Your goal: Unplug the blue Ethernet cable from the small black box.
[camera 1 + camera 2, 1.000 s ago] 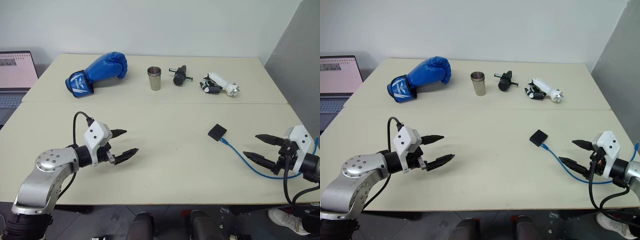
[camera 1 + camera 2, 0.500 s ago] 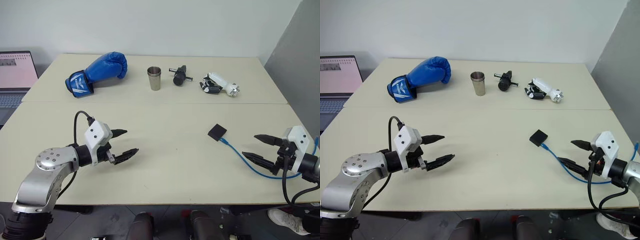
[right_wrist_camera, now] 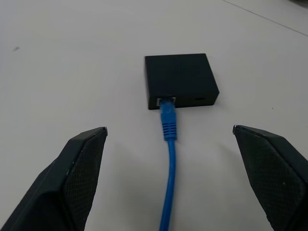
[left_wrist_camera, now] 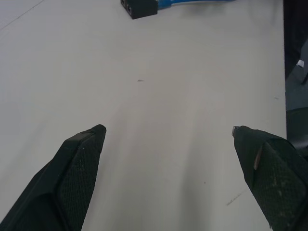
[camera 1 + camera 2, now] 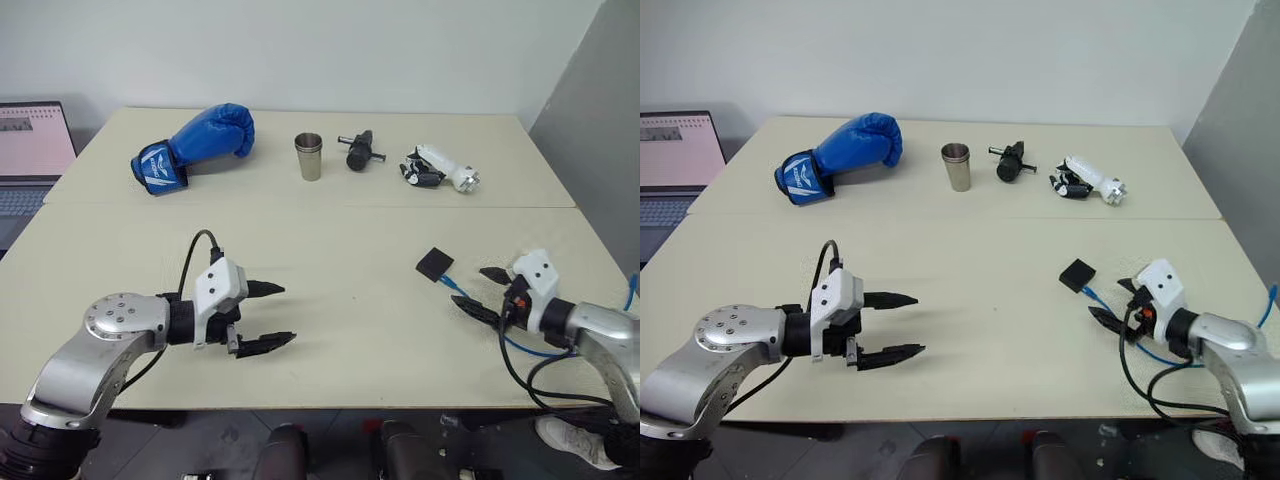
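The small black box (image 5: 434, 264) lies flat on the beige table, right of centre. The blue Ethernet cable (image 3: 168, 144) is plugged into the box's (image 3: 180, 79) near side and trails off toward the table's right edge. My right gripper (image 5: 472, 289) is open just behind the plug, low over the table, one finger on each side of the cable and pointing at the box. It touches neither. My left gripper (image 5: 280, 315) is open and empty over bare table left of centre, pointing right toward the box (image 4: 138, 6), which is far from it.
Along the far side of the table (image 5: 340, 230) lie a blue boxing glove (image 5: 195, 145), a metal cup (image 5: 309, 156), a black cylindrical tool (image 5: 358, 152) and a white-and-black gadget (image 5: 437, 168). A laptop (image 5: 30, 150) stands off the left edge. A grey panel (image 5: 600, 120) rises at the right.
My right gripper has moved left and lower, up to the cable just behind the box. My left gripper has swung right toward the table's middle. Both stayed open.
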`<action>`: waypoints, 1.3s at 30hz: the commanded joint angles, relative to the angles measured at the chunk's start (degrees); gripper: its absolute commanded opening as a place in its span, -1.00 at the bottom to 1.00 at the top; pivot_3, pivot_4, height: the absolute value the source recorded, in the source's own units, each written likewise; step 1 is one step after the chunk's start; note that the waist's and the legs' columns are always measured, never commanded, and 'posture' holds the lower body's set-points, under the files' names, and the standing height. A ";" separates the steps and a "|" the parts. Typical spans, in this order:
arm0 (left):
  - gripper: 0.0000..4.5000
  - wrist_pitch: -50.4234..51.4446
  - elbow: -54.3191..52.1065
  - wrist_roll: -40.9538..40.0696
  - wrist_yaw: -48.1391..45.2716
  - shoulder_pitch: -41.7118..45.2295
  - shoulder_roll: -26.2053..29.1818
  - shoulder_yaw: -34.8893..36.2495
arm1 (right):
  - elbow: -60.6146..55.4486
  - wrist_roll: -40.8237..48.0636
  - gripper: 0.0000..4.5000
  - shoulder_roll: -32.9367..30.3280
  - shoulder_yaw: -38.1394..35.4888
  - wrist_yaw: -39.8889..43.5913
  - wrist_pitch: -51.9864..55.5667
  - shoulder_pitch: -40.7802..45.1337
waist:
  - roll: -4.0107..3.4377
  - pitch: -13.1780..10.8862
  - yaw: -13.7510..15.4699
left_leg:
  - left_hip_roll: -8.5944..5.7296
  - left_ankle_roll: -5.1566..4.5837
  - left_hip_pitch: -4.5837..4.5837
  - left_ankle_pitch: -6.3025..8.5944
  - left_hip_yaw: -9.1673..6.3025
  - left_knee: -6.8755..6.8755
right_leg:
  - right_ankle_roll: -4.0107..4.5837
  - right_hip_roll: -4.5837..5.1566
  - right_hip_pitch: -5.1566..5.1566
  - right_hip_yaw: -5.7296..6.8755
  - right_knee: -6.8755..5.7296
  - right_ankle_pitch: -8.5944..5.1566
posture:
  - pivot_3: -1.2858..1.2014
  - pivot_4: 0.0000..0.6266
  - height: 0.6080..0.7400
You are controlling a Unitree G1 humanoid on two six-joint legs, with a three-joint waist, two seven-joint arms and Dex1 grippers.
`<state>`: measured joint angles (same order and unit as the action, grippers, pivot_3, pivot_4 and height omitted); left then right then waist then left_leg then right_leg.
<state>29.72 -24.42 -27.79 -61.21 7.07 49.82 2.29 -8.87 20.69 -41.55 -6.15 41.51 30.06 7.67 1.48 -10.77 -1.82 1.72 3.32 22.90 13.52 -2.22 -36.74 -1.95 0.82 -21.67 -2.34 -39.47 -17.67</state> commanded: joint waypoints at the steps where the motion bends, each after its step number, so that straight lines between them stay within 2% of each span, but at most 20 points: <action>1: 1.00 -0.56 -1.04 0.06 -0.37 1.64 -0.46 -1.68 | 5.75 -2.42 0.97 1.60 1.86 -0.27 -2.25 3.27 | 0.00 0.00 0.00 | 0.00 0.00 0.00 0.00 0.00 0.00 | 0.00 0.00 0.00 0.00 0.01 0.00 | 0.03 -0.52 1.00; 5: 1.00 0.74 -2.27 -1.57 0.00 3.05 -1.57 -2.51 | 11.98 -4.61 0.97 3.09 3.75 0.64 -4.91 6.42 | -0.01 -0.01 0.00 | -0.02 0.00 0.02 0.00 0.03 0.00 | 0.01 0.00 -0.02 0.01 0.00 0.00 | 0.03 -0.52 1.00; 11: 1.00 1.66 -3.94 -3.54 -1.97 3.28 -1.14 -2.87 | 13.86 -5.97 0.97 2.42 5.40 4.31 -6.85 7.78 | -0.01 0.00 -0.08 | 0.01 0.00 -0.01 0.00 0.04 -0.03 | 0.01 -0.02 -0.03 0.00 -0.04 0.01 | 0.03 -0.52 1.00; 12: 1.00 1.59 -3.90 -3.39 -2.36 3.27 -0.87 -3.09 | 14.12 -5.98 0.80 2.50 5.46 4.59 -6.75 8.01 | -0.01 0.00 -0.07 | 0.01 0.00 0.00 0.00 0.03 -0.03 | 0.01 -0.02 -0.03 0.01 -0.04 0.01 | 0.03 -0.52 1.00; 14: 1.00 1.25 -3.70 -3.13 -2.98 3.28 -0.52 -3.48 | 14.54 -6.36 0.65 2.53 5.66 5.19 -6.84 8.28 | -0.01 0.00 -0.06 | 0.01 0.00 -0.01 0.00 0.03 -0.03 | 0.01 -0.02 -0.03 0.01 -0.04 0.00 | 0.03 -0.52 1.00; 22: 1.00 -0.87 0.61 -0.97 -4.71 6.53 -0.92 -5.12 | 17.73 -7.42 -0.31 2.71 6.27 6.39 -7.09 9.90 | -0.01 0.00 -0.03 | 0.00 -0.01 -0.02 0.00 0.02 -0.09 | 0.01 -0.03 0.00 0.04 -0.07 0.01 | 0.03 -0.52 1.00; 28: 1.00 2.06 2.76 -4.06 -2.95 7.96 -3.20 -3.20 | 18.52 -8.27 -0.95 2.87 5.16 6.36 -12.79 11.14 | -0.01 -0.01 -0.03 | 0.00 0.00 -0.01 0.00 0.03 -0.09 | 0.01 -0.02 0.01 0.02 -0.07 0.01 | 0.03 -0.52 1.00; 35: 1.00 9.03 8.18 -9.97 -1.47 10.85 -4.36 0.81 | 13.68 -14.92 -0.97 -0.66 8.77 10.39 -29.39 11.86 | -0.04 -0.02 -0.07 | 0.00 -0.01 0.01 0.00 0.03 -0.09 | 0.00 -0.02 -0.06 0.02 -0.11 0.00 | 0.03 -0.52 1.00; 39: 1.00 19.93 11.51 -19.19 0.25 14.89 -5.55 4.47 | 10.38 -19.81 -0.97 -1.33 12.51 11.64 -40.18 15.32 | -0.05 -0.03 -0.18 | 0.00 0.00 0.01 0.00 0.04 -0.10 | -0.02 -0.03 -0.09 0.04 -0.15 0.00 | 0.03 -0.52 1.00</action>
<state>44.62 -13.20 -41.46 -61.72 20.15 44.43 3.50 5.16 2.81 -42.38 5.35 52.44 -4.36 20.71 1.43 -10.81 -1.99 1.73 3.31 22.90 13.52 -2.18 -36.86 -1.97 0.78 -21.76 -2.31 -39.64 -17.68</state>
